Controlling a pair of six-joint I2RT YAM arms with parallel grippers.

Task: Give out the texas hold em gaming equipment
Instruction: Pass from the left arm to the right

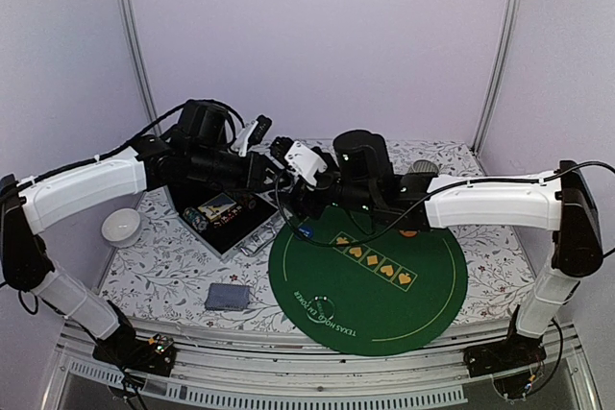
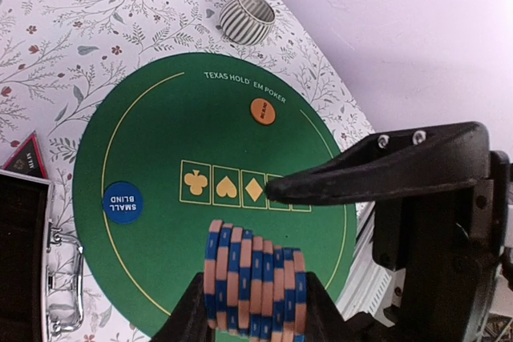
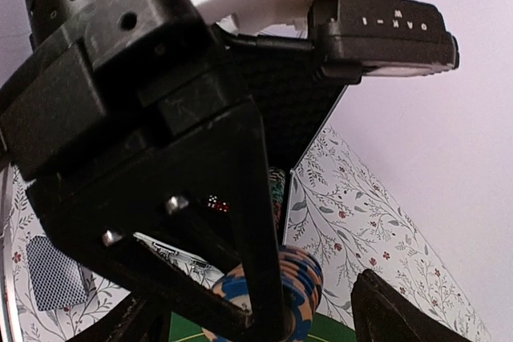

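**Left gripper (image 2: 255, 314) clamped on the chip stack (image 2: 255, 270), in the air over the green mat (image 2: 160, 142); right gripper (image 3: 258, 319) spread wide around it.**

The left jaws are nearly closed and pinch the orange-and-blue striped chips from both sides, with the discs on edge. The top view puts the grip above the mat's far-left edge, beside the aluminium case (image 2: 60, 266). The right fingers (image 2: 377, 174) straddle the stack with a gap visible, so they have no hold on it. The blue "SMALL BLIND" disc (image 2: 123, 202) and the orange disc (image 2: 263, 110) lie on the mat, well apart. The black red-edged triangle (image 2: 26, 158) is on the cloth by the case. The card pile (image 1: 228, 296) sits on the cloth just left of the mat's near edge. The ribbed cup (image 2: 247, 18) is beyond the mat.
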